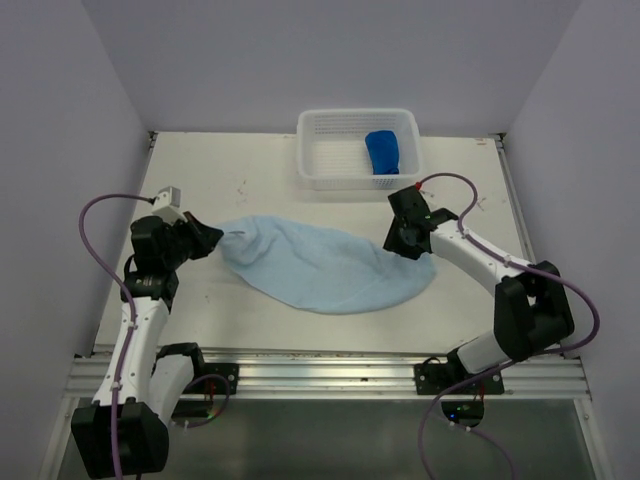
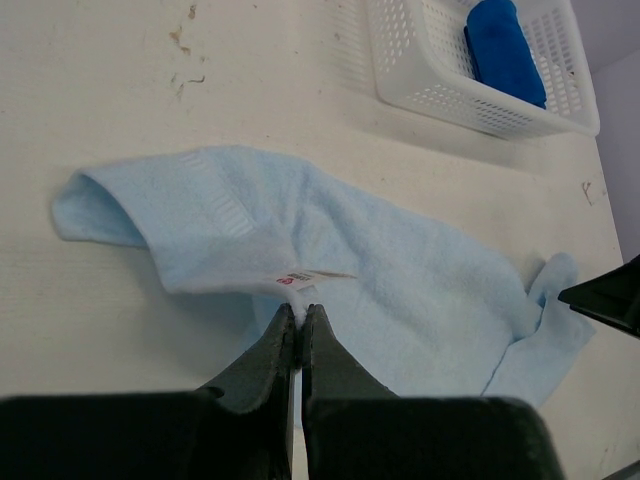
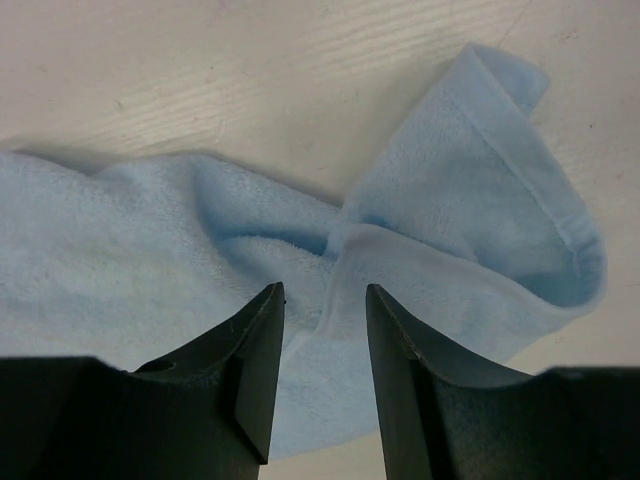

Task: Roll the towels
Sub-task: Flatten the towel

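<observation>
The pale sky-blue towel [image 1: 330,265] lies spread and rumpled across the middle of the table, also seen as the pale towel [image 2: 400,270] and the pale towel [image 3: 450,230]. My left gripper [image 1: 215,240] is shut on the towel's left edge next to its white label [image 2: 305,277]; the left gripper [image 2: 300,312] pinches a bit of cloth. My right gripper [image 1: 410,243] hovers over the towel's right end, and the right gripper [image 3: 325,295] stands open with a ridge of cloth below the gap. The dark royal blue towel [image 1: 384,151] lies in the basket, seen too as the dark towel [image 2: 505,50].
A white perforated basket [image 1: 330,150] stands at the back middle of the table, also visible as the basket [image 2: 440,80]. White walls enclose the table on three sides. A metal rail [image 1: 330,375] runs along the near edge.
</observation>
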`<state>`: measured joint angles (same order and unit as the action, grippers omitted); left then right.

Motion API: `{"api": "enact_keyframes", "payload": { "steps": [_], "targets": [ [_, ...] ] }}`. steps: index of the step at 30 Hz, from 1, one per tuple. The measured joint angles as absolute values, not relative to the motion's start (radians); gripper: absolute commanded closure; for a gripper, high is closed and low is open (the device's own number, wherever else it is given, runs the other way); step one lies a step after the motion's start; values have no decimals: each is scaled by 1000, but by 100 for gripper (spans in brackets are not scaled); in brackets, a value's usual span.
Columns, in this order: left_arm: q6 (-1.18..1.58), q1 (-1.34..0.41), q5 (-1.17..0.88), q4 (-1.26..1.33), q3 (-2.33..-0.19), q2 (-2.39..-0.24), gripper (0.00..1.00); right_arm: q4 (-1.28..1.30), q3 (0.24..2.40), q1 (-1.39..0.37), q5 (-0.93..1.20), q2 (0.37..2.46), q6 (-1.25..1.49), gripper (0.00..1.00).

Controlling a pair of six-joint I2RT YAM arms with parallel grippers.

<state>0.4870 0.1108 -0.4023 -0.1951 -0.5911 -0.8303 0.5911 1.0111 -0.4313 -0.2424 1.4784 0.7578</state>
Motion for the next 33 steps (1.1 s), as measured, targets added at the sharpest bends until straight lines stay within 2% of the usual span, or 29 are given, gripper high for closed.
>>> {"api": "enact_keyframes", "payload": {
  "steps": [13,18,24,28,30,33],
  "targets": [
    [491,111,-439,-160,-543,-849,100,619,1019,-432,-250,1609,735,55],
    [496,111,-445,-141,-542,-855,100,617,1019,-432,-265,1656,728,58],
    [497,111,-453,-135,-542,-857,100,616,1020,-432,-278,1661,721,72],
    [497,111,-458,-134,-542,-859,100,621,1021,-432,-289,1656,716,91],
    [497,111,-460,-134,-542,-861,100,628,1021,-432,-298,1645,714,97],
    [497,111,-461,-135,-542,-862,100,638,1021,-432,-306,1613,714,100]
  ]
}}
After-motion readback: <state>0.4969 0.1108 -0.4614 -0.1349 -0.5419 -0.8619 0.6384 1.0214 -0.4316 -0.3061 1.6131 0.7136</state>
